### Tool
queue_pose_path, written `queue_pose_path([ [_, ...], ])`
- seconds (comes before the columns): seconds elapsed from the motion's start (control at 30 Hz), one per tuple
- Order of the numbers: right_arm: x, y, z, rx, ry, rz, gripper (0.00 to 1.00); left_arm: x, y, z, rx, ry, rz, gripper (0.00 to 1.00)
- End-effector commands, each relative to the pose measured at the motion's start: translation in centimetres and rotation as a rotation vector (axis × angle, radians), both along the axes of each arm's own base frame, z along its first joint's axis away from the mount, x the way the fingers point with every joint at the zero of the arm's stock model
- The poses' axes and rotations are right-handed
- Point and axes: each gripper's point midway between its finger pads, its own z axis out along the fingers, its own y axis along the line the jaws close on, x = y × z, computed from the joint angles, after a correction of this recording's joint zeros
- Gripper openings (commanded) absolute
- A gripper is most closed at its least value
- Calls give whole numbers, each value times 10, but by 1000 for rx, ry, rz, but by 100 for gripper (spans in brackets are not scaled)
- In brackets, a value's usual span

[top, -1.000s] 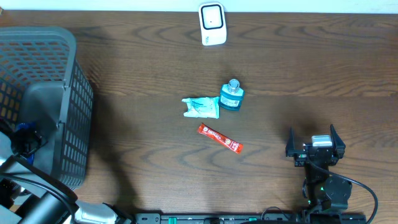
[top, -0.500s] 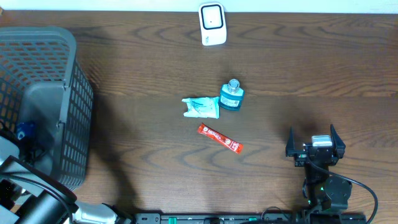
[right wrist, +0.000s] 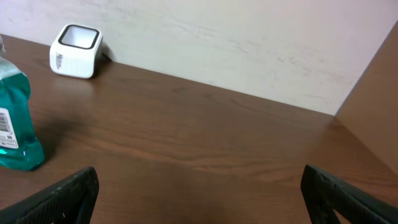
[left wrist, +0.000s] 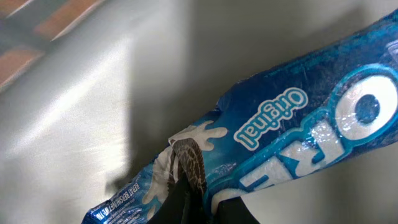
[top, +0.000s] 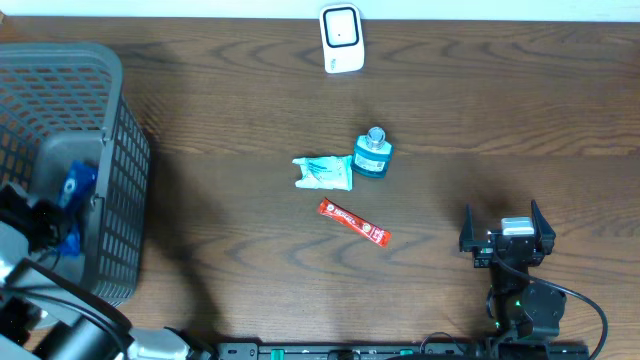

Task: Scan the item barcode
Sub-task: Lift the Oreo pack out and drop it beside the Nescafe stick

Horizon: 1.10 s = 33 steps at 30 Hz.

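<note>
Left gripper (left wrist: 205,202): jaws have snapped from wide to clamped on blue cookie packet (left wrist: 292,118), now showing in basket (top: 125,170) | right gripper (top: 503,222): jaws apart, unmoved above desk (top: 250,260).

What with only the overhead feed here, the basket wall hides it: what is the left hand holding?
Observer: The left wrist view shows the left hand shut on a blue packet printed "Original", with a cookie pictured near the grip.
Operator: Does the teal bottle carry a label?
Observer: Yes. In the right wrist view the teal bottle has a white label on its side, though the print is too small to read.
</note>
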Motion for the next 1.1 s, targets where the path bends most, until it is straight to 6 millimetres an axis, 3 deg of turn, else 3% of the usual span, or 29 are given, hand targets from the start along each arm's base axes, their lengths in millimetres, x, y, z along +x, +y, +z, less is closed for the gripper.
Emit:
queue_pose_path([
  [0.0, 0, 0, 0, 13, 0, -4, 99, 42, -1, 103, 54, -314, -34, 8],
  [0.07, 0, 0, 0, 13, -1, -4, 99, 43, 0, 141, 137, -374, -43, 7],
  [0.1, 0, 0, 0, 13, -1, -4, 99, 41, -1, 169, 200, -416, -50, 7],
  [0.3, 0, 0, 0, 13, 0, -4, 99, 29, -21, 277, 349, -668, 27, 7],
  [0.37, 0, 0, 0, 13, 0, -4, 99, 26, -55, 321, 317, -828, -20, 7],
  [0.4, 0, 0, 0, 12, 0, -4, 99, 25, -86, 344, 277, -923, -105, 7],
  [0.47, 0, 0, 0, 13, 0, -4, 99, 25, -132, 363, 197, -1000, -223, 7],
  [0.5, 0, 0, 0, 12, 0, -4, 99, 26, -166, 365, 134, -1016, -314, 7],
  [0.6, 0, 0, 0, 12, -1, -4, 99, 33, -223, 342, -16, -936, -423, 7],
  [0.67, 0, 0, 0, 12, 0, -4, 99, 37, -246, 318, -52, -838, -454, 7],
  [0.77, 0, 0, 0, 13, 0, -4, 99, 43, -254, 271, -14, -634, -397, 7],
  [0.9, 0, 0, 0, 12, 0, -4, 99, 43, -255, 207, -20, -380, -172, 7],
  [1.07, 0, 0, 0, 13, 0, -4, 99, 43, -287, 141, -160, -176, 29, 7],
])
